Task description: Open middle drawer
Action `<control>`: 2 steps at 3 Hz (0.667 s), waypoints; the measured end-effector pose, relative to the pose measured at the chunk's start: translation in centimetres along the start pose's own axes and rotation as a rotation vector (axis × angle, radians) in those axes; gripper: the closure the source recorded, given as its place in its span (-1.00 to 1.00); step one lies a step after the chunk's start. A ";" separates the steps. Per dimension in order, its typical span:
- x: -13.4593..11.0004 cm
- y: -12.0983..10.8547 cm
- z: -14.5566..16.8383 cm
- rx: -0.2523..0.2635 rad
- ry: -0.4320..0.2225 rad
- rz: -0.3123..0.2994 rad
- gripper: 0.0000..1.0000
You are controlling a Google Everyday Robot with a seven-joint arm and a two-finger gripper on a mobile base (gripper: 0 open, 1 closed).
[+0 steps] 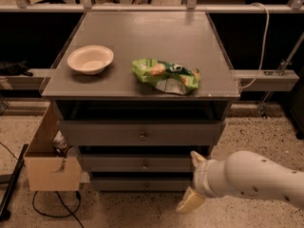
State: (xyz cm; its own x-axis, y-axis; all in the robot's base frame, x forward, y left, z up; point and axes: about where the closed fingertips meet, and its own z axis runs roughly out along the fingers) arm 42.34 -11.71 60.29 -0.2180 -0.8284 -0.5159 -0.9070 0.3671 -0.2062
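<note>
The grey cabinet has three drawers stacked under its top. The middle drawer (123, 164) is a shallow grey front with a small round metal knob (145, 164), and it looks closed. My gripper (192, 179) hangs low at the right on a white arm, in front of the right end of the middle and bottom drawers. It is to the right of the knob and not touching it. Its cream fingers (189, 201) are spread apart, open, with nothing between them.
On the cabinet top lie a white bowl (90, 59) and a green snack bag (166, 75). The top drawer (141, 133) is above and the bottom drawer (137, 184) below. A cardboard box (50, 167) stands on the floor at the left, with cables beside it.
</note>
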 end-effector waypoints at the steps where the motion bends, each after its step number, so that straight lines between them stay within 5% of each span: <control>1: -0.9 0.7 3.9 -0.030 0.044 -0.059 -1.00; 2: -1.6 0.4 7.1 -0.045 0.062 -0.112 -1.00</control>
State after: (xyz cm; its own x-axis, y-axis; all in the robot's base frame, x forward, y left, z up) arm 44.90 -7.28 55.11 -0.1354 -0.8882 -0.4390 -0.9419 0.2529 -0.2211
